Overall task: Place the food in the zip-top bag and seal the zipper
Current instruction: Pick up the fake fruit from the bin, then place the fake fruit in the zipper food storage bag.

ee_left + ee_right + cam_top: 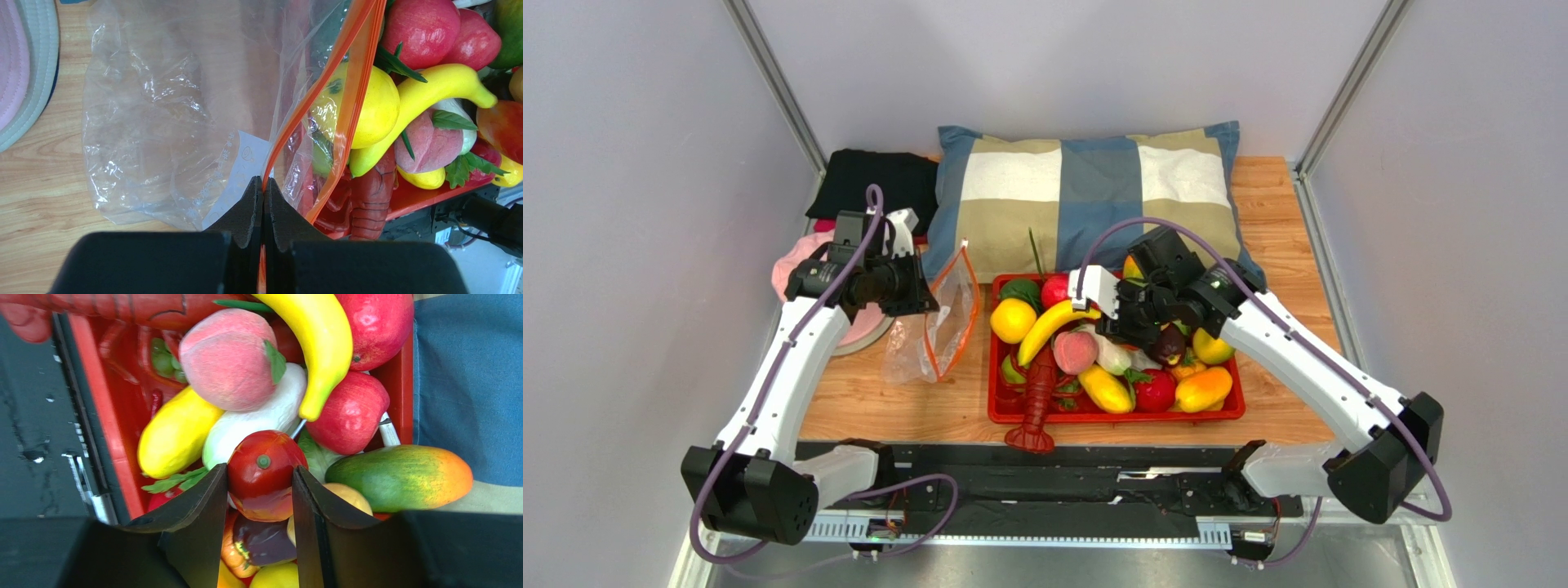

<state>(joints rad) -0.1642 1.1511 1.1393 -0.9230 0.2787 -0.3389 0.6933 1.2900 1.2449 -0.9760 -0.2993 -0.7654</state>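
Observation:
The clear zip-top bag point(940, 325) hangs left of the red tray, its mouth open toward the food. My left gripper point(264, 184) is shut on the orange-red zipper point(319, 92) partway along the left side of the mouth, holding it up. The food fills the red tray point(1112, 414): a yellow banana point(319, 343), a pink peach point(227, 358), a green-orange mango point(399, 474) and others. Low over the pile, my right gripper point(261, 478) has both fingers pressed against a glossy red tomato point(265, 468). A purple fruit lies under it.
A red toy lobster point(1036, 404) hangs over the tray's near left edge. A checked pillow point(1087, 196) lies behind the tray. A pink hat point(799, 270) and a black cloth point(879, 178) sit at the back left. Grey walls enclose the table.

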